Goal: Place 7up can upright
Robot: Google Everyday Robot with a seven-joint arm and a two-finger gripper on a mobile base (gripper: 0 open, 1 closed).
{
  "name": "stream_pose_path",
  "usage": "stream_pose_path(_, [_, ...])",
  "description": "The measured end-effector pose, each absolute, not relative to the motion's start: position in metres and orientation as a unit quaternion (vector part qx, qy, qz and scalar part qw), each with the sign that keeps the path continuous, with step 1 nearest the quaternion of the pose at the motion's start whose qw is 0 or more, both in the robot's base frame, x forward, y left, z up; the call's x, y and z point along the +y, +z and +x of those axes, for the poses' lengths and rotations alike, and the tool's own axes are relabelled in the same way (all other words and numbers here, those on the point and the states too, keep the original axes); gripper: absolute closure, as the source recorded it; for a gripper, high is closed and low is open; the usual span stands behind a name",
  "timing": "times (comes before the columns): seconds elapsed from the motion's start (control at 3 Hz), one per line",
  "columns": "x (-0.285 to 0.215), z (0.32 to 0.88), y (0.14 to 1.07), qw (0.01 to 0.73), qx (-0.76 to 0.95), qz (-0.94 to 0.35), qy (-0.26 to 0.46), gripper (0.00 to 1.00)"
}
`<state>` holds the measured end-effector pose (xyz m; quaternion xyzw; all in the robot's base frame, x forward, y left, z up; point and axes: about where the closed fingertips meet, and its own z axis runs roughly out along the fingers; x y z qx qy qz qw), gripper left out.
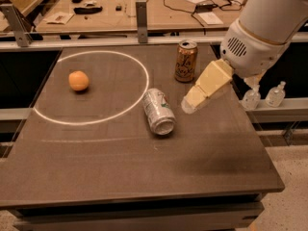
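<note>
7up can [158, 110] lies on its side on the dark table [120, 172], just outside the right edge of the white circle [147, 78], one end turned toward the camera. It is not yet upright.

The gripper [190, 105] hangs just right of the can, apart from it and angled down to the left. It has hold of nothing. It is fully open.

Judged step: approach, before any grasp. The next move calls for closing in on the can's body, taking it across its width, then turning it onto its base on bare table.

The upright orange-gold can [186, 60] stands close behind the gripper and should be kept clear of.

Hidden: the can's far side, the gripper's height above the table, and the arm [269, 28] beyond the frame edge.
</note>
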<state>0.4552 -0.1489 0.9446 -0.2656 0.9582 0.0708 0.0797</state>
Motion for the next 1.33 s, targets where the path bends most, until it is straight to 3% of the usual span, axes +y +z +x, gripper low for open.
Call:
stream_pose_path(0.67, [-0.098,0.457,0.916,0.106,0.956,-0.263,0.078,0.00])
stream_pose_path(1.33, [-0.078,0.466,0.899,0.199,0.941,-0.256,0.092,0.00])
